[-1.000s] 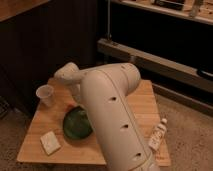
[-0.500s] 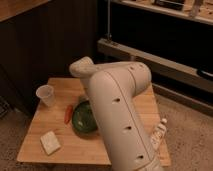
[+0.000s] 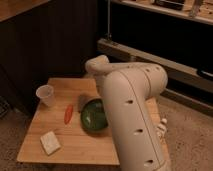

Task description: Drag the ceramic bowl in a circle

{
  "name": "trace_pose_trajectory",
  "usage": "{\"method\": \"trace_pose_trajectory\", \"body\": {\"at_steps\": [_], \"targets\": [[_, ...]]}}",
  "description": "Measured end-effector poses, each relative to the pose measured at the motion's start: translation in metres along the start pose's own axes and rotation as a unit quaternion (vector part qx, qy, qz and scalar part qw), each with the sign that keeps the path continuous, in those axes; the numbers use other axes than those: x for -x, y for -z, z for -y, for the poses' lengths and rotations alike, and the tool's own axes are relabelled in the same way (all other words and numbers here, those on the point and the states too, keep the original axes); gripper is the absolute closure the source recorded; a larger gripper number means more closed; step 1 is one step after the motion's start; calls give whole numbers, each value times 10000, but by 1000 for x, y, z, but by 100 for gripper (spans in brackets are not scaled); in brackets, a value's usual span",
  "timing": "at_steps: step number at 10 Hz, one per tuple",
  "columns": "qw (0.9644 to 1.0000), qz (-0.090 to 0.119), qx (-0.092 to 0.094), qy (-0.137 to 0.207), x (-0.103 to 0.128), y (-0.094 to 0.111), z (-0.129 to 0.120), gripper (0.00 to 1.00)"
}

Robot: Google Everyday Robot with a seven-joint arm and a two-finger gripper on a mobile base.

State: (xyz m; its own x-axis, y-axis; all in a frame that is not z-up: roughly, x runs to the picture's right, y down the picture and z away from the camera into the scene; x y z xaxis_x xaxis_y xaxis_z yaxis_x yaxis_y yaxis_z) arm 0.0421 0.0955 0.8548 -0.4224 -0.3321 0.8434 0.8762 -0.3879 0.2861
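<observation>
The ceramic bowl is a glossy dark green, wide, shallow bowl near the middle of the wooden table. Its right side is hidden behind my large white arm. A dark grey block lies at the bowl's far left rim. My gripper is hidden behind the arm.
A translucent plastic cup stands at the table's far left. An orange-red stick-like item lies just left of the bowl. A white sponge-like block lies at the front left. A white bottle is at the right edge.
The bowl has slid to the right and slightly away. The arm has swung right, uncovering the orange-red item. The cup has not moved.
</observation>
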Motion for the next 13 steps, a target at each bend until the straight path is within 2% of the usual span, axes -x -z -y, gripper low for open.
{"method": "trace_pose_trajectory", "body": {"at_steps": [1,3,4,6,8,11,13], "targets": [[9999,-25,-73,-82,6,-3,-9,100],[9996,-82,-201,-194,20,-9,-24,91],[9998,-73,-129,-129,25,-11,-26,93],[10000,-83,-9,8,32,-15,-8,99],[9999,-81,85,47,46,-21,8,100],[9998,-85,103,141,45,-19,23,100],[9994,-97,204,261,53,-24,38,100]]}}
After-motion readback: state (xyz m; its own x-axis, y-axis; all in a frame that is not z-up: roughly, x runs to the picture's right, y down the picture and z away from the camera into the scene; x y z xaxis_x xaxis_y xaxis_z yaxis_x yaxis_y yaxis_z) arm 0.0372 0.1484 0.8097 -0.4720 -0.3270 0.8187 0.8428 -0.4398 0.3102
